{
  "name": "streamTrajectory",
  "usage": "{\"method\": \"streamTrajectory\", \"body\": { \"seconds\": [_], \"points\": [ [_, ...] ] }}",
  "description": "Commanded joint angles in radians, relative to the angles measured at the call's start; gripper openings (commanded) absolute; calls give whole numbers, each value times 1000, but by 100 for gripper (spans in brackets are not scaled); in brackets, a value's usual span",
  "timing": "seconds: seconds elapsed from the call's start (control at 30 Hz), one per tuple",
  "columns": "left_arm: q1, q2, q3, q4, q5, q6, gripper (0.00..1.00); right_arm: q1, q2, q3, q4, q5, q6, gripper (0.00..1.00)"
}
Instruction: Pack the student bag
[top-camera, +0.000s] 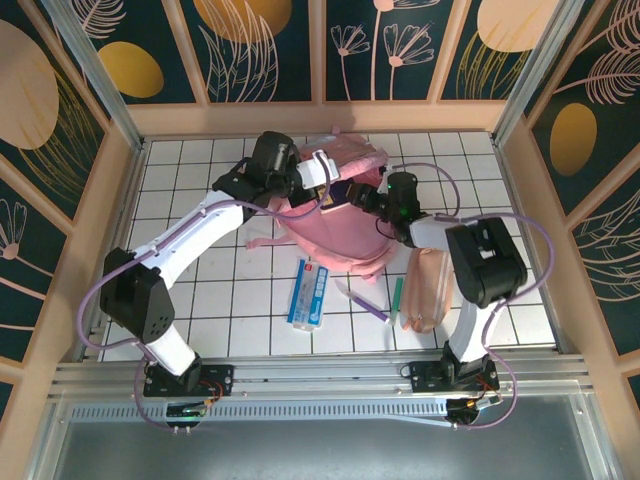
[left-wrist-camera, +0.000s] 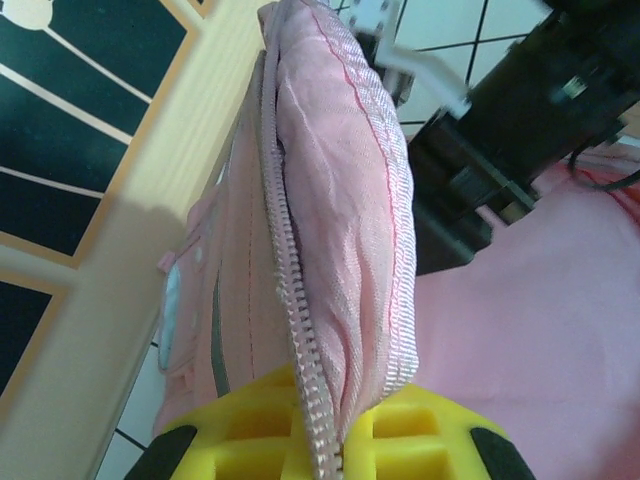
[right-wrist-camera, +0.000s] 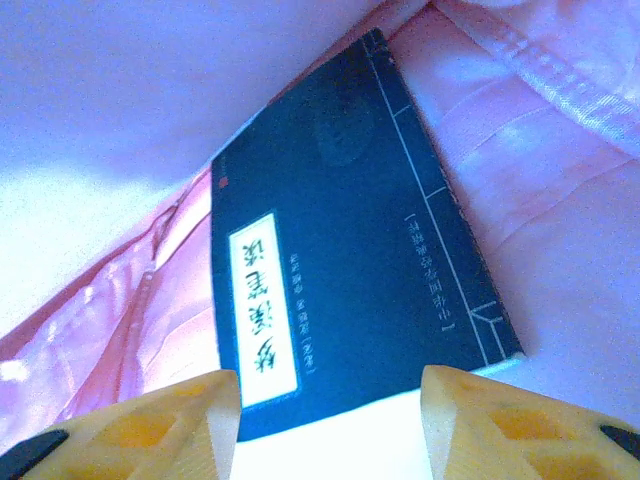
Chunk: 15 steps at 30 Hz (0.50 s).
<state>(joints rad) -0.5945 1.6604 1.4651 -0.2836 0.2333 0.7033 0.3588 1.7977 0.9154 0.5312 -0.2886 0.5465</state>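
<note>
Both arms bend toward upper centre; the left tool (left-wrist-camera: 325, 440) pinches the zipper edge of the one large pink fabric student bag (left-wrist-camera: 340, 200). The right tool (right-wrist-camera: 330, 420), spread, faces one dark blue book (right-wrist-camera: 340, 260).

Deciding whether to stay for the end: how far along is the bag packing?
Early on. Done: nothing I can confirm yet. In hand: the left gripper pinches the zipper edge of the student bag, holding it open, while the right gripper, jaws apart, sits at a dark book lying in the opening. Left: the blue-white box, purple pen, green pen and peach pouch lie on the table.
</note>
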Motion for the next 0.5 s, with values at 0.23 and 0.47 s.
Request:
{"method": "streamTrajectory", "body": {
  "seconds": [0.23, 0.47],
  "points": [
    [-4, -113, -116, 156, -21, 9, 0, -6, -527, -123, -439, 138, -86, 55],
    [-5, -125, -241, 250, -106, -12, 0, -14, -724, -101, -851, 293, -92, 59]
  ]
}}
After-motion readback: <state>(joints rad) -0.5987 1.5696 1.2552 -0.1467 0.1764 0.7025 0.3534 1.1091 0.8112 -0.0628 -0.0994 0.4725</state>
